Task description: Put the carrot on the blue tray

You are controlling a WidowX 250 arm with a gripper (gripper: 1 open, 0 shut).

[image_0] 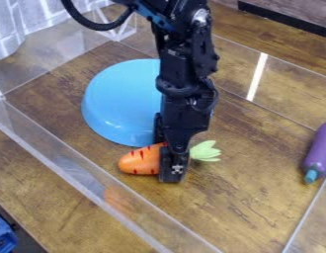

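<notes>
Lab bench: clear acrylic walls (73, 163) fence wooden tabletop (245, 203).

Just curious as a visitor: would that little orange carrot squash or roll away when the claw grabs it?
The carrot looks like molded plastic, so probably stiff and light. Its rounded, tapered body might roll or slip on the table. The gripper sits right at it.

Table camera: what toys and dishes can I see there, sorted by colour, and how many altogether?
Orange: 1, the carrot, under the gripper
Light blue: 1, the blue tray
Purple: 1, the eggplant-like toy at the right edge
Total: 3
</notes>
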